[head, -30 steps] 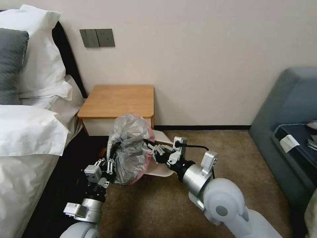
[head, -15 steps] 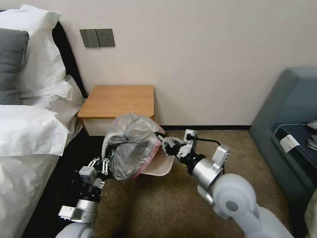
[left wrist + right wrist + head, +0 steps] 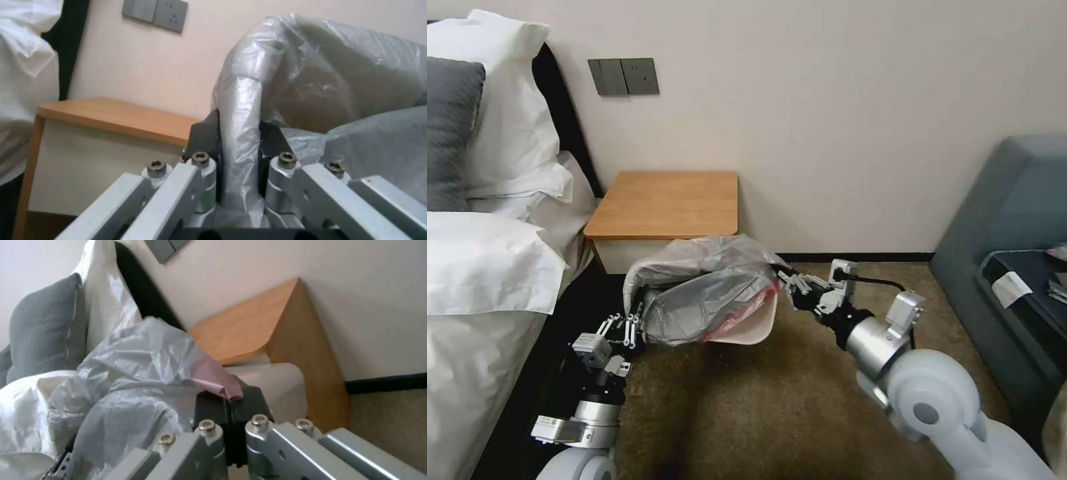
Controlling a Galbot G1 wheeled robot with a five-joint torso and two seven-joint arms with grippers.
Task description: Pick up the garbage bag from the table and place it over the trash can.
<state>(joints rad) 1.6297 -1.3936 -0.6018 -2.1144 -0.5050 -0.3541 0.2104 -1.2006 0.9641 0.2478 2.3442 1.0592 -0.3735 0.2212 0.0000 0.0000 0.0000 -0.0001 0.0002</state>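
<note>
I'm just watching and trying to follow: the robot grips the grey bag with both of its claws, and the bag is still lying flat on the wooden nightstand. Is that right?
Not quite. Both the left gripper and the right gripper do pinch the garbage bag, but the head view shows it stretched between them over the trash can, in front of the table, whose wooden top is bare.

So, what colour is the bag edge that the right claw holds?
Pink. The right claw pinches that edge of the grey bag; the right wrist view shows it best.
</note>
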